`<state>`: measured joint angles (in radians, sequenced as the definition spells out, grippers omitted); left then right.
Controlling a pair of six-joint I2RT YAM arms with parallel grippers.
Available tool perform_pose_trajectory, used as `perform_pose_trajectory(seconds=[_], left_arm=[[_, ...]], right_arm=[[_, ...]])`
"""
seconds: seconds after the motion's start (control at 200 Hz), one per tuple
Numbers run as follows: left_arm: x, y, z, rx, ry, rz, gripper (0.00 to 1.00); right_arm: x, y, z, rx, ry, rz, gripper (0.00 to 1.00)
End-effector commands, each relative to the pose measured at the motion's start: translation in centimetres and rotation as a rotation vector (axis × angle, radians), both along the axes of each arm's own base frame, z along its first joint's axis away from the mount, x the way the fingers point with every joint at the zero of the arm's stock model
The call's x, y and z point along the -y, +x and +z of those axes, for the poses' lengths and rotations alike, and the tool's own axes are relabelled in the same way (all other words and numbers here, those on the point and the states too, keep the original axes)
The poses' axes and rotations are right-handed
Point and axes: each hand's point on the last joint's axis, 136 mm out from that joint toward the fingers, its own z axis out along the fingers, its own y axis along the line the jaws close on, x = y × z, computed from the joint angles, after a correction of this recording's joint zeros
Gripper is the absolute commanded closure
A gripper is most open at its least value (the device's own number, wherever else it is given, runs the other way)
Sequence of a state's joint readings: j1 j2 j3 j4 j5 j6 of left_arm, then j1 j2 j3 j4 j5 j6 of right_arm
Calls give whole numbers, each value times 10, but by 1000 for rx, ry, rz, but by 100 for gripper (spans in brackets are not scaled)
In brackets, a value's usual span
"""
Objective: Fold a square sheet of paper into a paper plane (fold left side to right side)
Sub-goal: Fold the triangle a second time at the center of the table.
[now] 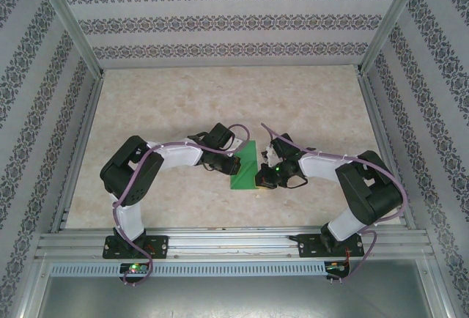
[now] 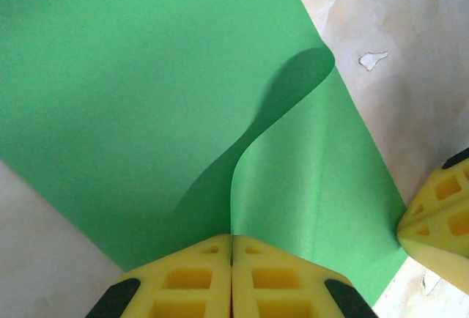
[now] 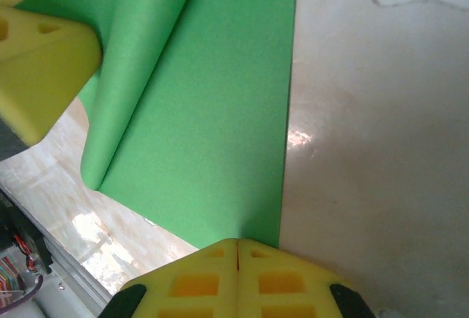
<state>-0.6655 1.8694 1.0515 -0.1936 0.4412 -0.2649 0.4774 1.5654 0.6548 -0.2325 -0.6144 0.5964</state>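
Counter (image 1: 220, 105): marbled beige, carrying the square sheet of paper (image 1: 245, 163) midway between the 2 arms. The sheet is bright green. Seen from above, its long axis appears to run away from the arm bases, and its left part rises in a soft curl over the flat right part. Left end effector (image 2: 232, 239): at the sheet's left side, jaws closed on the raised edge. Right end effector (image 3: 238, 243): at the sheet's right side, jaws closed, tips on a corner of the flat part, probably pinning it. The fold brings the left side over toward the right, so the left arm likely carries it. The left wrist view shows the edge entering the jaw seam; the top view hides it.
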Motion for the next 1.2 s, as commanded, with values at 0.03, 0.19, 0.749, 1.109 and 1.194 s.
perform_pose_trajectory(seconds=[0.03, 0.19, 0.749, 1.109, 1.194], left_arm=[[-9, 1, -17, -17, 44, -3, 94], [-12, -2, -19, -21, 54, -4, 94], [-14, -4, -25, -32, 73, -5, 94], [-13, -4, -25, -33, 77, -12, 94], [-13, -5, -25, -33, 76, -15, 94]], right_arm=[[-4, 14, 32, 65, 95, -29, 100], [-15, 35, 52, 125, 211, -90, 100], [-45, 63, 28, 131, 208, -114, 100], [-49, 61, 15, 104, 186, -102, 100], [-49, 61, 12, 100, 181, -102, 100]])
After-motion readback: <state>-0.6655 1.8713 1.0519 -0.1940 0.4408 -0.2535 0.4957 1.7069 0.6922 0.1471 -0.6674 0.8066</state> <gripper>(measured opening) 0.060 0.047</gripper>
